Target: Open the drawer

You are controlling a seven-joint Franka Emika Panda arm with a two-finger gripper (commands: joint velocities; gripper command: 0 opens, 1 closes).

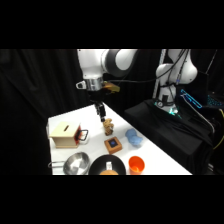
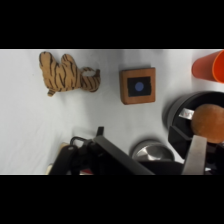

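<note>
drawer: small light-wood box (image 1: pixel 62 134) at the left side of the white bench (image 1: pixel 92 117), with its sliding drawer (image 1: pixel 80 135) facing right; reddish front and a black loop handle (image 1: pixel 84 135), and it looks slightly pulled out already, hard to say how far
pincer: the white arm's pincer (image 1: pixel 101 111) hangs over the middle of the bench, above a little tiger-striped toy (image 1: pixel 107 126) and well to the right of the drawer front; the fingers are spread wide open
neighbours: brown square block with a blue top (image 1: pixel 113 144) sits in front of the tiger, a light blue soft thing (image 1: pixel 133 137) just right of it, an orange cup (image 1: pixel 135 164) at the near edge, plus a shiny metal bowl (image 1: pixel 76 163) and a black pan (image 1: pixel 106 165) just below the box
wrist view: tiger toy (image 2: pixel 67 74) and blue-topped block (image 2: pixel 137 86) lie flat on the white surface, apart from each other; orange cup (image 2: pixel 210 66) peeks in at the edge
handling guess: box looks light, so a hard tug could drag the whole thing instead of sliding the drawer; wood is stiff, not fragile
where to grab: I'd hook or pinch the black loop, then pull straight out along the slide
writing: no brands, labels or readable text anywhere
</note>
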